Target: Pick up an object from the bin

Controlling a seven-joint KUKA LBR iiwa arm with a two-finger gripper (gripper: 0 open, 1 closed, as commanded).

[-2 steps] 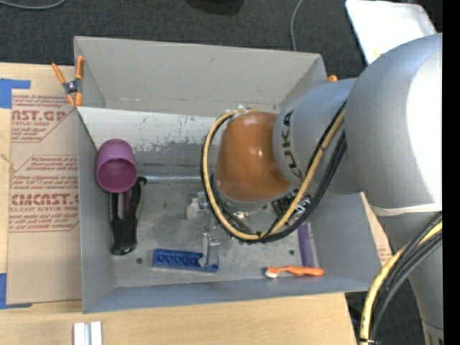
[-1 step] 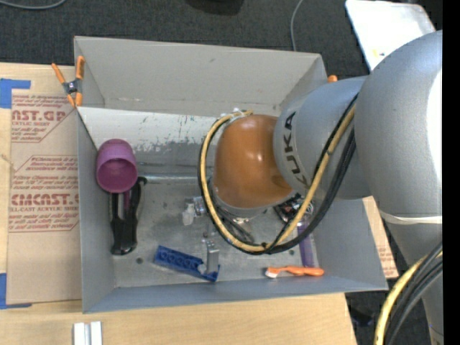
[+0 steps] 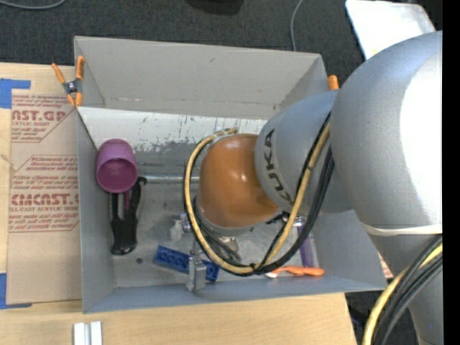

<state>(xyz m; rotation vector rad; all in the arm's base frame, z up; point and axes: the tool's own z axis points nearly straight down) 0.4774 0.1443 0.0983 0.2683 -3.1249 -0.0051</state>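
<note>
The fingers (image 3: 195, 279) hang over a blue block (image 3: 171, 258) near the front wall of the bin (image 3: 144, 293); spread or pinching, cannot tell.

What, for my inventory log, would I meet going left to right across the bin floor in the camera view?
Purple cup → blue block → thin orange piece. The black tool overlaps the cup's span, so it is left out.

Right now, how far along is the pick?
Done: the arm is down inside the bin, with the gripper at the blue piece by the near wall. In hand: I cannot tell whether it grips that piece. Left: the lift out. The purple cup and black handle lie at the left.
</note>
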